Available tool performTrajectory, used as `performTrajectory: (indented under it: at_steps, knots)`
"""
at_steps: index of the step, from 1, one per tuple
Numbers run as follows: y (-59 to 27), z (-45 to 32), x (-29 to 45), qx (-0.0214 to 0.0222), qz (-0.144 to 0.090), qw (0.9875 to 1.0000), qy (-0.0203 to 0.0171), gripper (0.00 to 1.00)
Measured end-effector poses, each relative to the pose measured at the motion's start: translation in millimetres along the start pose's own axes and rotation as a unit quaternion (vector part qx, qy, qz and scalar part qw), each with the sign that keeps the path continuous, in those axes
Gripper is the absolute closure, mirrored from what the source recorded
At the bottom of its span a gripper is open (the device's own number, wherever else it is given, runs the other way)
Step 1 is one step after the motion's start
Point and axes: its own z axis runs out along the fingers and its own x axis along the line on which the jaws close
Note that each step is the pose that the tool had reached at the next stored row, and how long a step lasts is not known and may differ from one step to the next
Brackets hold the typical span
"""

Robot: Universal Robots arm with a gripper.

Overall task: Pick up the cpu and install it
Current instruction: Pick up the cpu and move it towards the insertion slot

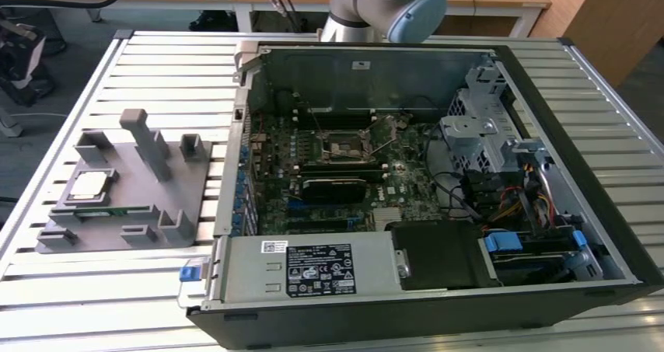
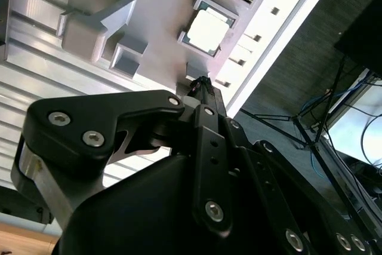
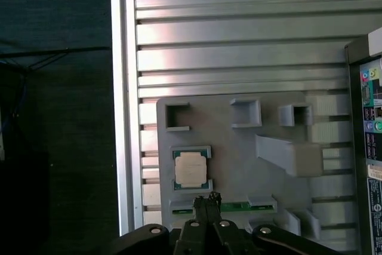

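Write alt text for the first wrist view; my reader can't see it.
The cpu sits silvery top up in a recess of the grey holder plate, untouched. The gripper, shut, hangs beside it, near a green memory stick. The plate lies on a slatted metal table.

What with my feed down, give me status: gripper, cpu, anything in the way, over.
Gripper jaws shut, empty, over the grey fixture. Cpu flat in its fixture pocket, not gripped. Nothing between gripper and cpu.
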Motion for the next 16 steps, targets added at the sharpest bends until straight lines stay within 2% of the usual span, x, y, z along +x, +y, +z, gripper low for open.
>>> performTrajectory:
  at_steps: [10, 15, 16]
  knots:
    - [-0.3, 2.8, 5.4, 0.0002, 0.000, 1.0000, -0.0001, 0.89]
    - [-0.5, 4.4, 5.7, 0.0052, 0.000, 1.0000, -0.0003, 0.89]
    - [-0.8, 4.3, 5.7, 0.0053, 0.000, 1.0000, -0.0002, 0.83]
